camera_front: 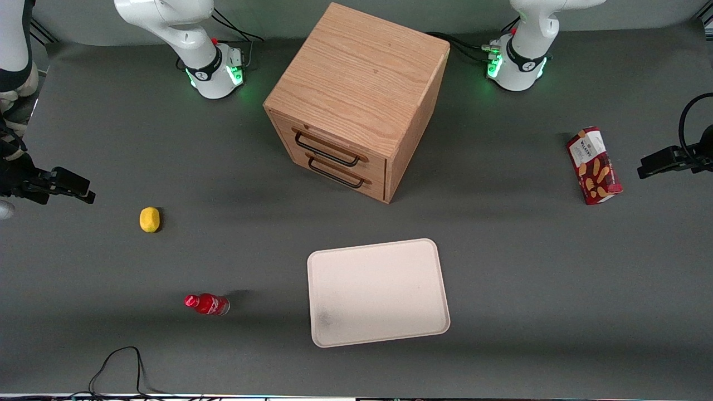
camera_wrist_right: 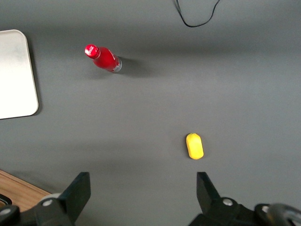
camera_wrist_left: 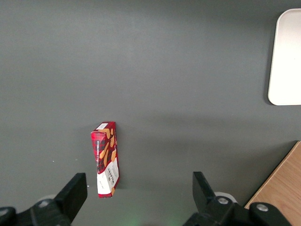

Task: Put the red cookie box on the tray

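Red cookie box (camera_front: 594, 166) lies on the desk (camera_front: 111, 139) toward the working arm's end, well apart from the tray (camera_front: 378, 292).

The front view shows only the tip of the gripper (camera_front: 668, 161) at the frame edge, beside the box, its jaws hard to read there; the left wrist view shows them spread wide and holding nothing above the box (camera_wrist_left: 106, 159), with the tray (camera_wrist_left: 287, 61) and the wooden drawer cabinet (camera_front: 356, 100) both cut off. Only the front and right wrist views show the small red bottle (camera_front: 206, 304) and yellow object (camera_front: 149, 219).
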Motion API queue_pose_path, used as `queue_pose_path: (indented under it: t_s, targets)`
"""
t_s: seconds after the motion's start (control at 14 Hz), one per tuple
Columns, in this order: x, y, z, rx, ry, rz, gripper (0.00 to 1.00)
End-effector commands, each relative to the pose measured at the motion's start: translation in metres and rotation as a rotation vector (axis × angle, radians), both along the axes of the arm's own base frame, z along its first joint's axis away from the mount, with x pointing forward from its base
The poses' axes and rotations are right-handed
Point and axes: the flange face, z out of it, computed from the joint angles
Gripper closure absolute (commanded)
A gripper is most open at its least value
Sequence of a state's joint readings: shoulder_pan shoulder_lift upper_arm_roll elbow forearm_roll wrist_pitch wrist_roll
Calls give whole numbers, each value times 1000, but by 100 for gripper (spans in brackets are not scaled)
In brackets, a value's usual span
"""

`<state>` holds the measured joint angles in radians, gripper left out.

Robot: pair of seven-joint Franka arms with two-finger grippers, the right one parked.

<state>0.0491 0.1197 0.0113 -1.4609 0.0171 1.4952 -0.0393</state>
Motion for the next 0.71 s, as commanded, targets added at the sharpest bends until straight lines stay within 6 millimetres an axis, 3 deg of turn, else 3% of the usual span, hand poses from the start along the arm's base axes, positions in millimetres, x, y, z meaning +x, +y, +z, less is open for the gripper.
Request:
queue_pose_path:
  t_s: [0.0, 0.07, 0.21, 0.43, 0.64]
  targets:
    - [-1, 10, 7, 3, -1, 34, 0]
    - [-2, 22, 5, -2, 5, 40, 0]
    - [-7, 19, -5, 6, 62, 34, 0]
    - [-14, 35, -4, 2, 76, 61, 0]
    - [-37, 85, -8, -21, 92, 81, 0]
